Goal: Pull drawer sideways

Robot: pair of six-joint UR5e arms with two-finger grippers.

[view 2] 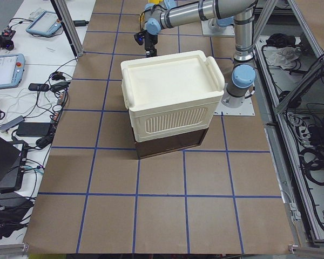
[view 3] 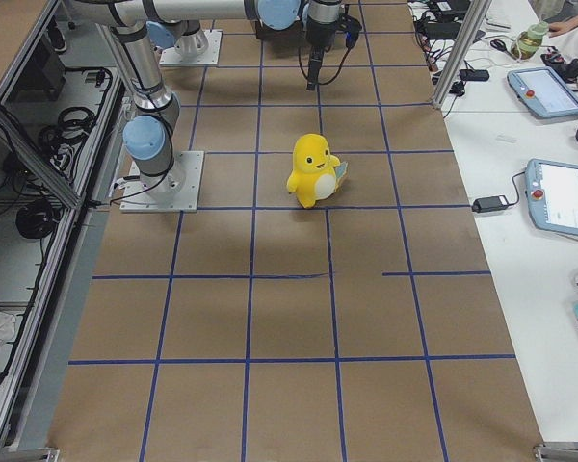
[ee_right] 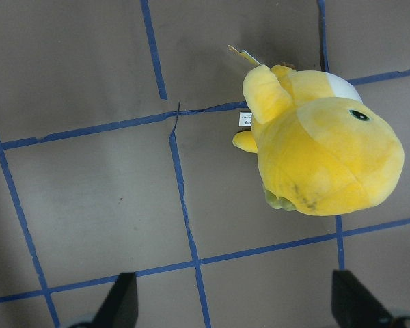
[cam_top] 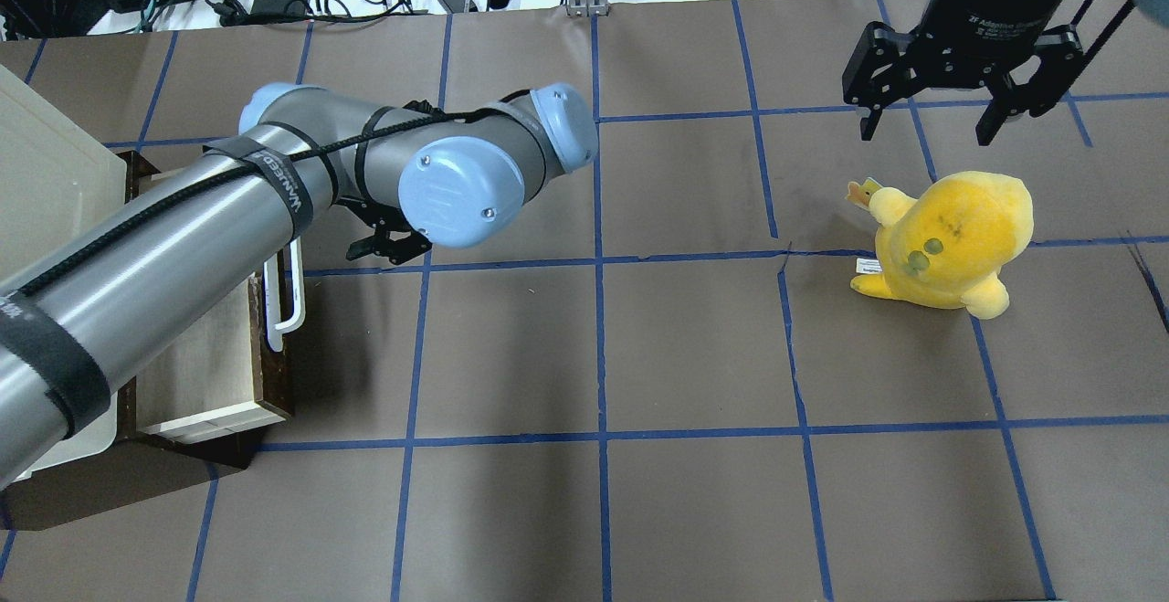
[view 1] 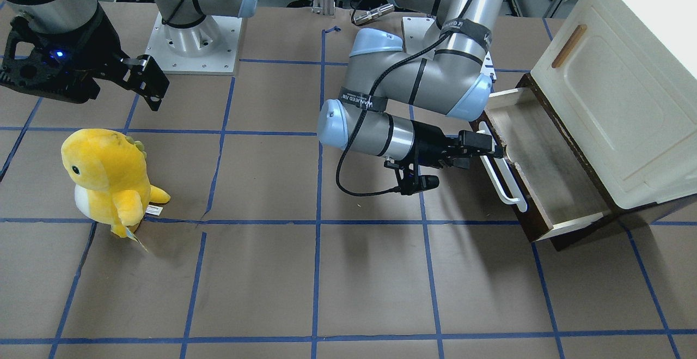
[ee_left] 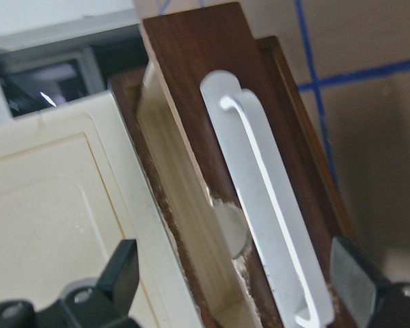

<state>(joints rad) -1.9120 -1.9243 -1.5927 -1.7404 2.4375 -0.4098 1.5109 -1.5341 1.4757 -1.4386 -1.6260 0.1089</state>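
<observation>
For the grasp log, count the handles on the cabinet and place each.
2. A white bar handle runs along the dark front of the drawer, between the fingers of the left gripper. A small wooden handle sits on the cream door. Hidden faces may carry more.

Overhead: left arm (cam_top: 137,273) covers left gripper (view 1: 496,149) & most of drawer (cam_top: 210,374) next to cabinet (cam_top: 46,182); handle (cam_top: 295,305) shows only partly. Left-end view: cabinet hides drawer entirely. Left wrist cam: drawer front blurry, cut off at btm. Front view: cabinet cut off at pic edge.
</observation>
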